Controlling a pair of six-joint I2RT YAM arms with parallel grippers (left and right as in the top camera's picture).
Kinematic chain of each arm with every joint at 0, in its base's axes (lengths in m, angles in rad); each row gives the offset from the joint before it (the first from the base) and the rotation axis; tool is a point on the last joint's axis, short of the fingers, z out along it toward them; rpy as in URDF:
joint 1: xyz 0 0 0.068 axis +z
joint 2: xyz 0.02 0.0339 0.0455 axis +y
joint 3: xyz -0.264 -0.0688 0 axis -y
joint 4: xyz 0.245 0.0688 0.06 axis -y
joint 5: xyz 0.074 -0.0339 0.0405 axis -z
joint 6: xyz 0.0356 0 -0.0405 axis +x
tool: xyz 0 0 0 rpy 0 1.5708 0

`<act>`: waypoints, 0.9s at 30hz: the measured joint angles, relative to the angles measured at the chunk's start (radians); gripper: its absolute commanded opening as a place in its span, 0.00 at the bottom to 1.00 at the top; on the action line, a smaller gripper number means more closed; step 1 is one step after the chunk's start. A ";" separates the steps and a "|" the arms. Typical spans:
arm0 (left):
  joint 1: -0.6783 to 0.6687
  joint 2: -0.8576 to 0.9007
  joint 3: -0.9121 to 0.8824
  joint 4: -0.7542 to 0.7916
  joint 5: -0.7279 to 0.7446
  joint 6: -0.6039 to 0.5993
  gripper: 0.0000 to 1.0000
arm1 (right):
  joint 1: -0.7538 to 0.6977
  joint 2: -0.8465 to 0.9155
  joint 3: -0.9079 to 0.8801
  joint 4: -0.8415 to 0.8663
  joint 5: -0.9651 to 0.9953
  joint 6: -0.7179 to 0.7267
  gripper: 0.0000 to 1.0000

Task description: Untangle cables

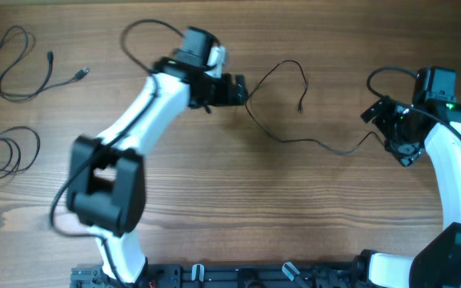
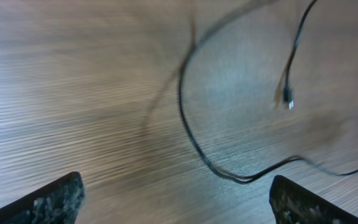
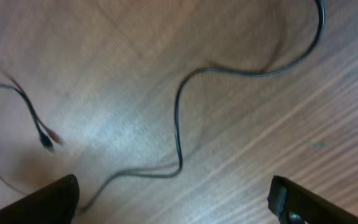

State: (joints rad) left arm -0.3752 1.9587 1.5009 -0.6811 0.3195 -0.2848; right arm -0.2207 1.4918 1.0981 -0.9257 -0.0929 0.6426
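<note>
Three thin black cables lie apart on the wooden table. One cable [image 1: 294, 142] runs across the middle, from beside my left gripper [image 1: 244, 90] up through a loop and over to my right gripper [image 1: 381, 134]. Its plug end [image 1: 301, 107] hangs inside the loop. A second cable [image 1: 14, 68] lies loose at the far left, and a third cable [image 1: 6, 152] is coiled below it. In the left wrist view the middle cable [image 2: 191, 137] curves ahead of my open left gripper [image 2: 178, 205]. My right gripper [image 3: 176, 205] is open, with that cable [image 3: 179, 124] just ahead of it.
The arms' own thicker black cables [image 1: 390, 74] arch over the left arm [image 1: 146, 28] and the right arm. The arm bases and a black rail [image 1: 238, 276] line the near table edge.
</note>
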 measured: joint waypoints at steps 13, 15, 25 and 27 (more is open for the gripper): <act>-0.147 0.185 -0.001 0.057 -0.039 -0.102 0.04 | 0.000 -0.003 -0.156 0.097 -0.049 0.153 1.00; -0.136 0.185 -0.001 0.045 -0.042 -0.118 0.04 | 0.000 -0.006 -0.259 0.260 -0.093 0.213 0.98; -0.148 0.185 -0.001 0.031 -0.009 -0.124 0.04 | 0.091 -0.011 -0.537 1.082 -0.360 0.290 0.05; -0.161 0.185 0.000 0.017 0.000 -0.081 0.04 | 0.095 -0.011 -0.538 1.319 -0.488 0.203 0.05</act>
State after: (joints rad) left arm -0.5358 2.1433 1.5005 -0.6643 0.3191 -0.3656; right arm -0.1257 1.4807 0.5602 0.3935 -0.5808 0.8459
